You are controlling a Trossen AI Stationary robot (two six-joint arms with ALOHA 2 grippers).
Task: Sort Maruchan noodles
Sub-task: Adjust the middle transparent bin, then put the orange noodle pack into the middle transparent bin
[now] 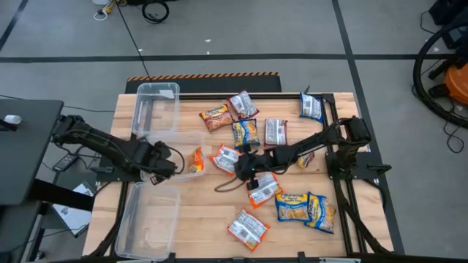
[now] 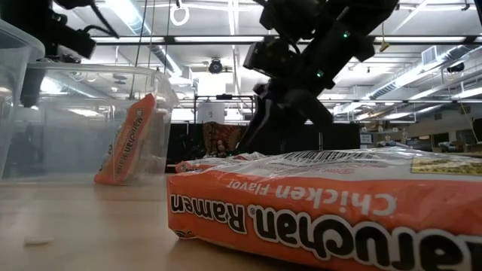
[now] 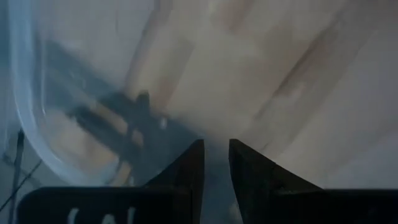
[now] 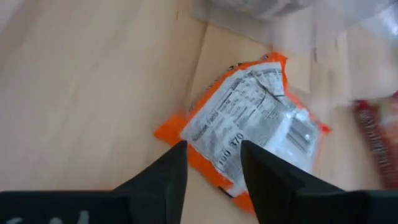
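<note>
The right end effector [image 4: 211, 163], fingers parted and empty, is hovering over an orange packet [image 4: 245, 134] whose long axis is running toward two o'clock; the left end effector [image 3: 216, 163], nearly closed and empty, is waiting farther off.

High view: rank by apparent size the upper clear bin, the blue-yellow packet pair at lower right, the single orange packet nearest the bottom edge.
1. Upper clear bin
2. Blue-yellow pair
3. Orange packet

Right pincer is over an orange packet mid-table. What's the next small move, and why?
Probably lower the right pincer straight down and close on the orange packet. Its fingers stand parted just above the packet, which lies flat on the table, label side up, not yet gripped. The left pincer waits by the bins.
</note>
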